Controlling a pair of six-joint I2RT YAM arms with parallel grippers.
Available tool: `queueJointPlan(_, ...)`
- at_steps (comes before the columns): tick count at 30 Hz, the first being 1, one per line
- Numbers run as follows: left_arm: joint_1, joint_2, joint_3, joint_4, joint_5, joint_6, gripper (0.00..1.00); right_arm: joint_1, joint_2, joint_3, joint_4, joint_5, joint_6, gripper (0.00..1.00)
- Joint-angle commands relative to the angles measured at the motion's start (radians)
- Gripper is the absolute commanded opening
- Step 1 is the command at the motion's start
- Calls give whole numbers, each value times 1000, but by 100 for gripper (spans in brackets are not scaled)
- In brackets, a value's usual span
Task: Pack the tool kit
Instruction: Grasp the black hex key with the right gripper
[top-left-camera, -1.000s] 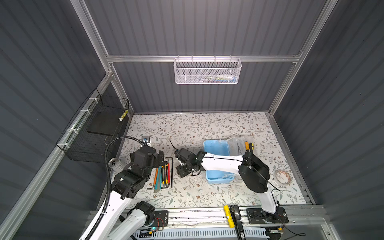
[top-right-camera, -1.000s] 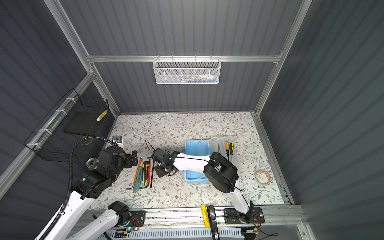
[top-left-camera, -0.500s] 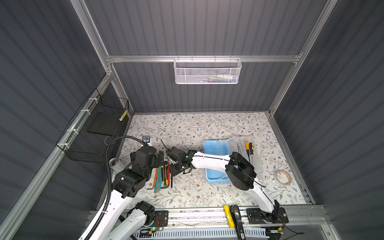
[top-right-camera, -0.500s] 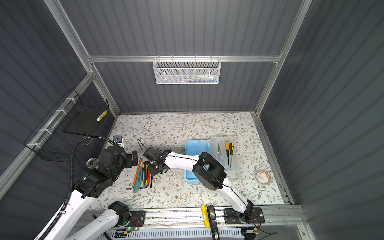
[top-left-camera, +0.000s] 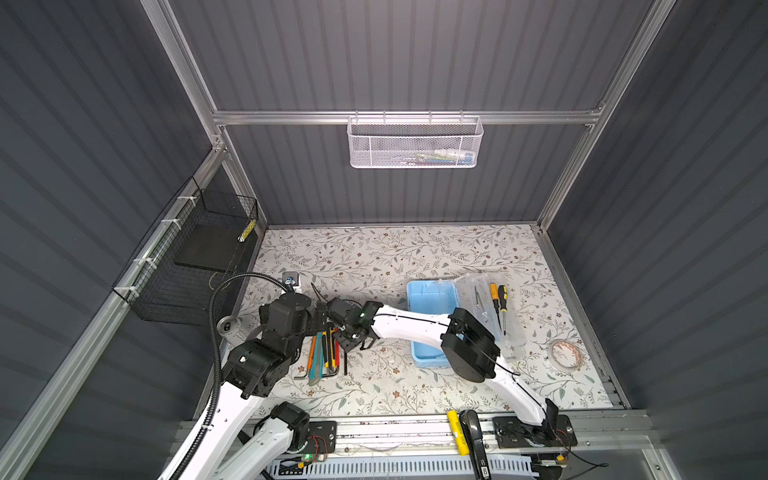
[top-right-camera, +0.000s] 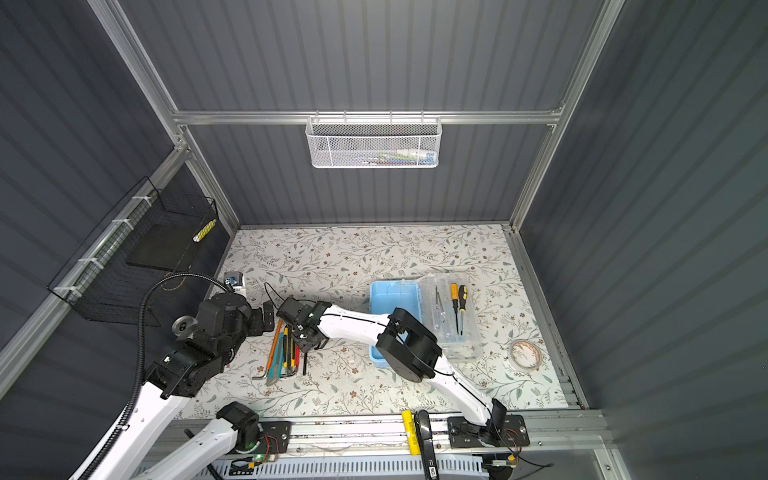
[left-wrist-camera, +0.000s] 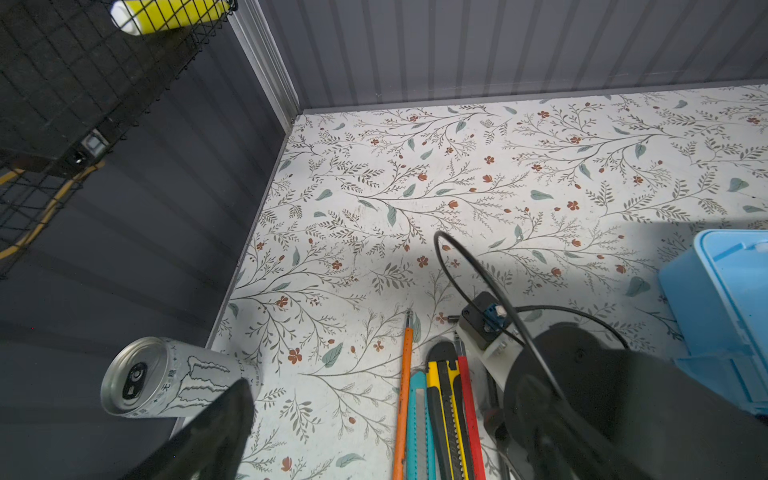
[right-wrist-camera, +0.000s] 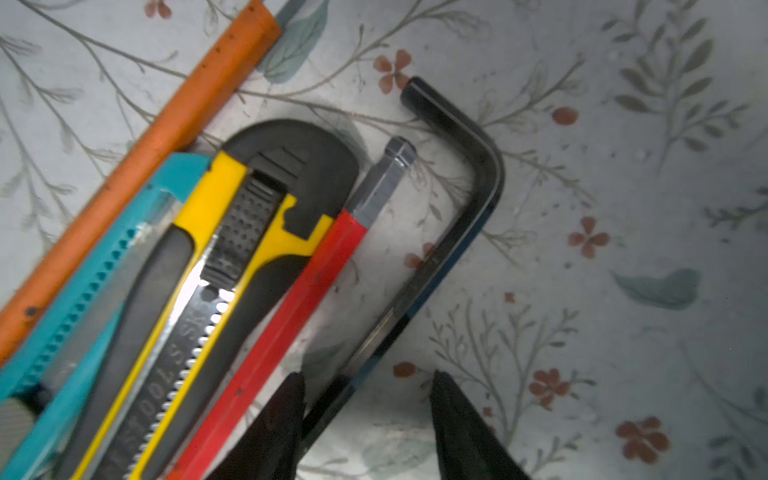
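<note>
The tool kit (top-left-camera: 430, 291) lies open right of centre, its light blue base empty as far as it shows. Its clear lid (top-left-camera: 513, 332) lies flat beside it with two screwdrivers (top-left-camera: 498, 305) on it. A row of tools lies at the front left: an orange rod (left-wrist-camera: 405, 395), a teal cutter (left-wrist-camera: 417, 424), a yellow-black cutter (right-wrist-camera: 232, 257), a red hex key (right-wrist-camera: 299, 291) and a black hex key (right-wrist-camera: 457, 208). My right gripper (right-wrist-camera: 365, 378) reaches across, open and low, straddling the black hex key's shaft. My left gripper (left-wrist-camera: 382, 419) hovers wide open over the row's far end.
A drink can (left-wrist-camera: 166, 378) lies by the left wall. A black wire basket (top-left-camera: 187, 266) hangs on that wall and a white mesh basket (top-left-camera: 413, 143) on the back wall. A tape roll (top-left-camera: 566, 353) lies at the right edge. My right forearm (top-left-camera: 411, 328) crosses in front of the kit.
My right gripper has shifted a little left and down over the black hex key. Its jaws have narrowed slightly. The left arm has stayed put.
</note>
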Motion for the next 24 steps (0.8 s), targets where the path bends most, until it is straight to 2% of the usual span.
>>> queueJointPlan(1, 7, -12, 9, -12, -7, 9, 99, -3, -7, -52, -111, 69, -42, 49)
queueJointPlan(9, 7, -7, 9, -14, -9, 9, 99, -37, -103, -143, -109, 69, -65, 39)
queueJointPlan(18, 7, -7, 9, -14, -10, 9, 99, -44, -61, -108, -91, -26, -53, 36)
queueJointPlan(24, 7, -19, 7, -12, -13, 8, 99, -44, 2, -48, -164, 28, -7, 28)
